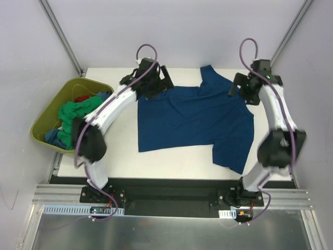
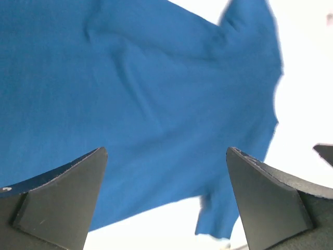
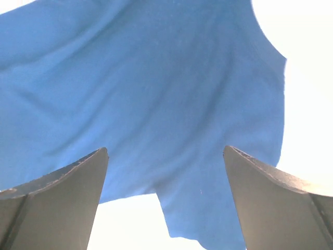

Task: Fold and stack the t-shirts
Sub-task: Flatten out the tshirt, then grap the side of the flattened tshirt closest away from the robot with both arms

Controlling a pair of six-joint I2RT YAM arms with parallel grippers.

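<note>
The white worktop [image 1: 171,161] carries a blue t-shirt [image 1: 192,117] spread flat across its middle, sleeves far and near. Off the left edge, an olive tub [image 1: 70,88] holds crumpled green, red and blue t-shirts [image 1: 73,112]. The left gripper [image 1: 158,83] hovers over the shirt's far-left edge and the right gripper [image 1: 240,88] over its far-right part, both with jaws wide apart and holding nothing.

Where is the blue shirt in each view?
Top external: shirt spread flat mid-table.
Left wrist: shirt fills the upper left.
Right wrist: shirt fills most of the frame.
Shared landmark: white table, bare at the right of both wrist views.
</note>
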